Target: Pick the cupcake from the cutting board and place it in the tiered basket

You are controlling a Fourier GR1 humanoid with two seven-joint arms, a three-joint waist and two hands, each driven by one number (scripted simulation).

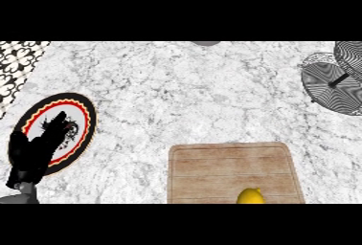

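Left hand sits at the lower-left of the head view, forearm coming up from the bottom edge, fingers straight and pointing up-right, holding nothing. It lies over the near-left part of a round plate (black rim, red and yellow scalloped ring, white centre with a dark motif), so that side of the plate is hidden; whether the fingers actually touch the plate I can't tell. Right hand doesn't show in the view. Cutting board is well to the right of the left hand and slightly nearer the robot: light wood, rounded corners, its near edge cut off by the bottom of the view. On the board's near edge, right of centre, a yellow item pokes in, only its top visible; can't confirm from this that it's the cupcake. It's well apart from the left hand, with bare marble counter between them. Tiered basket is far off to the right and further away than the hand, at the upper-right corner: grey striped wire trays with a dark centre post, partly cut off by the right edge. A patterned black-and-white surface fills the corner beyond the hand, upper left.
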